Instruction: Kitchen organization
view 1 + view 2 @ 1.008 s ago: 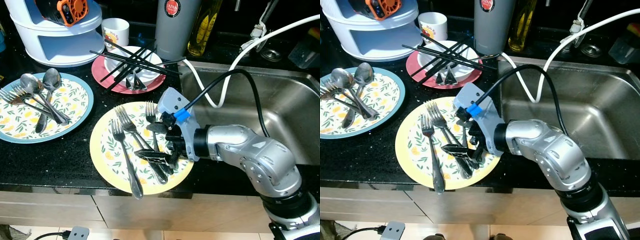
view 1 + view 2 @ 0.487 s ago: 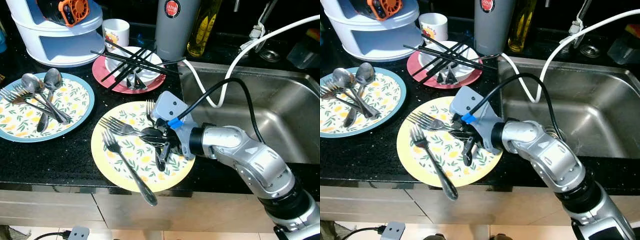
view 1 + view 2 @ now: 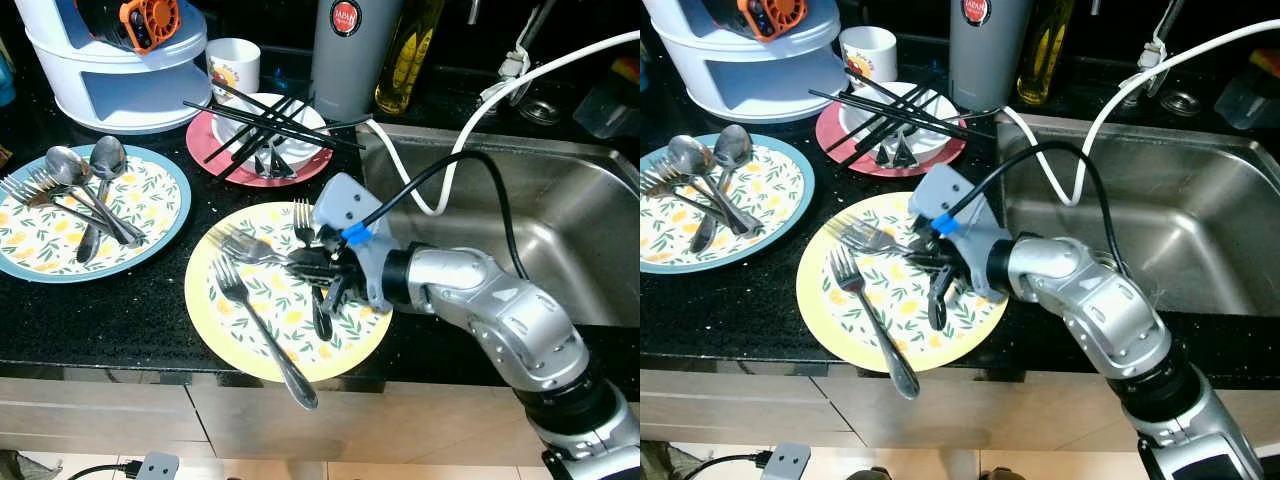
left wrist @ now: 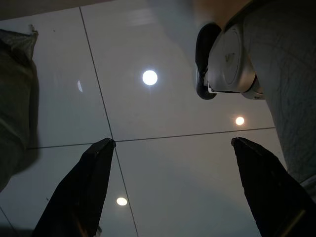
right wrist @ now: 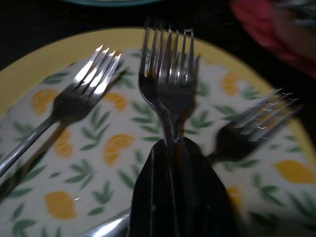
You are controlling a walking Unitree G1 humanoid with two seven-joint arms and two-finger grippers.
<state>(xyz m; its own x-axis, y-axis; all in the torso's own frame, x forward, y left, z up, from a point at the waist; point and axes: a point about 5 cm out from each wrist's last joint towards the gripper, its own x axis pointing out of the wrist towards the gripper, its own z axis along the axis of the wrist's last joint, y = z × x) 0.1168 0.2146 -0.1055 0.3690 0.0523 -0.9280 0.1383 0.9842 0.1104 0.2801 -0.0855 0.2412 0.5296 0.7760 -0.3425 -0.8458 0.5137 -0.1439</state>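
A yellow plate (image 3: 200, 300) with a leaf and lemon print lies on the black counter in front of me. My right gripper (image 3: 305, 264) hovers low over it, shut on the handles of two stacked forks (image 5: 167, 74) whose tines point to my left (image 3: 240, 247). One loose fork (image 3: 262, 335) lies slanted on the plate, its handle sticking out past the counter edge. Another fork (image 3: 300, 214) rests at the plate's far side. My left gripper (image 4: 173, 190) hangs open over a tiled floor.
A blue-rimmed plate (image 3: 165, 225) to the left holds spoons and forks. Behind stands a red plate (image 3: 215, 150) with a white bowl and black chopsticks, then a cup (image 3: 233, 65), a grey flask (image 3: 345, 50) and an oil bottle (image 3: 408, 55). The steel sink (image 3: 560, 230) is on the right.
My right gripper has closed on two forks and turned them so their tines point left. The loose fork has swung a little, its handle still over the counter edge.
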